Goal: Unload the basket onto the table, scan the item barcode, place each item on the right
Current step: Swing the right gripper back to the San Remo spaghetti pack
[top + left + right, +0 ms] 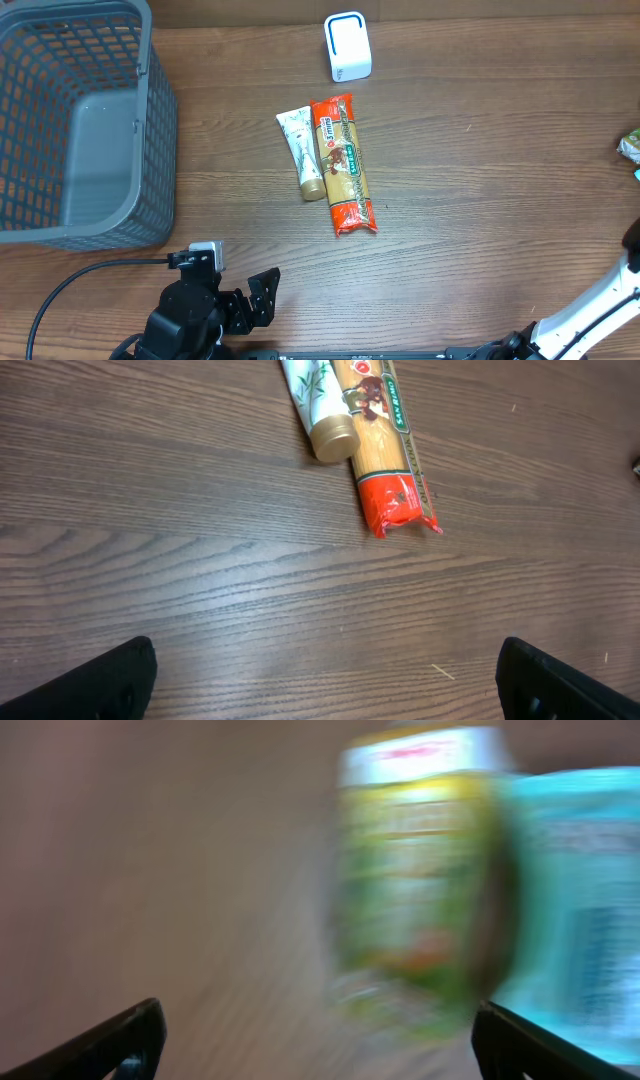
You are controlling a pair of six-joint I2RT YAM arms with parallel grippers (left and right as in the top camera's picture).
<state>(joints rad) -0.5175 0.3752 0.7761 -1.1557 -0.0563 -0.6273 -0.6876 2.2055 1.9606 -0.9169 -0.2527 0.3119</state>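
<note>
Items: one pasta packet [343,165] and one tube [303,153], lying side by side and touching, mid-bench [480,220]; one green packet [425,870] and one teal packet [580,910], both blurred, just ahead of the right claw [318,1020].
Scanner: one white box [347,46], far side.
Basket: one [160,150], far-left corner.
Left claw [325,670]: spread wide, empty, near the front edge.
Right claw: spread wide, gripping nothing.
Room: bare wood all round the middle pair.

— What is in front of you?
— All is blurred. My fingertips [120,1045] sit at the near left and near right, so my right gripper [322,1045] stands wide apart. Farther, right of the middle, is a green and yellow packet [420,880] with a white top, and a turquoise packet [580,900] is just right of it, on the brown table [150,850].
— Any label readable?
— No, too blurred.
</note>
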